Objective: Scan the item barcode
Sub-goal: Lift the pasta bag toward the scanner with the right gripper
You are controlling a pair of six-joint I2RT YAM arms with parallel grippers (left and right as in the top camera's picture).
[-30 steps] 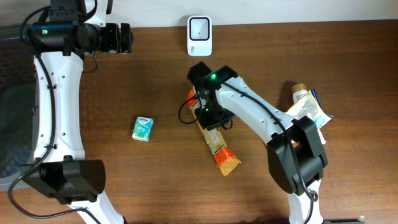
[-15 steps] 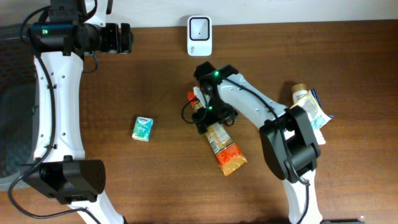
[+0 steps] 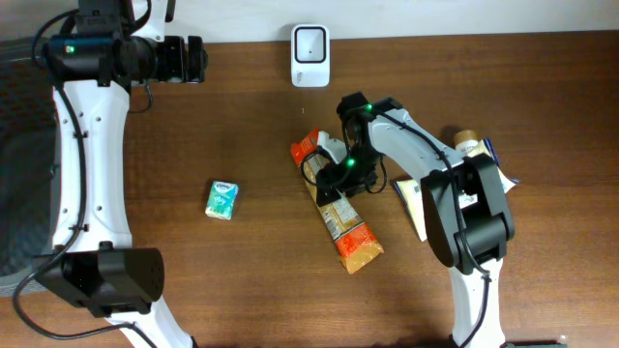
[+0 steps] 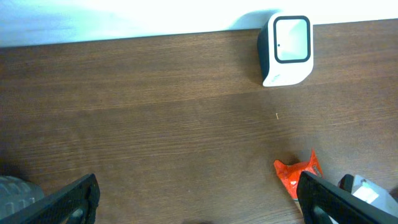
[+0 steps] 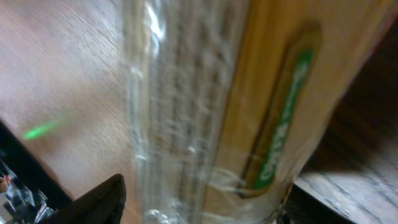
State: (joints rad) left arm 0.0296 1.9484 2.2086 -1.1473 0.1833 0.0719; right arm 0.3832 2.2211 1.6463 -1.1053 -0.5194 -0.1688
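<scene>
Dark wooden bench (image 3: 193,126): white scanner (image 3: 310,55) at the far edge, teal box (image 3: 222,199) left, orange packet (image 3: 340,220) mid-bench, pile of goods (image 3: 484,162) at right

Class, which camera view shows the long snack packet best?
Overhead: it shows nearly the whole snack packet, end to end. Left wrist catches only its orange end; right wrist gives a blurred close-up.

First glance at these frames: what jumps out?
A long orange-and-yellow snack packet lies at the centre of the brown wooden table, with the right gripper low over its upper half. The white barcode scanner stands at the far edge, and a small teal box sits alone on the left arm's side.
</scene>
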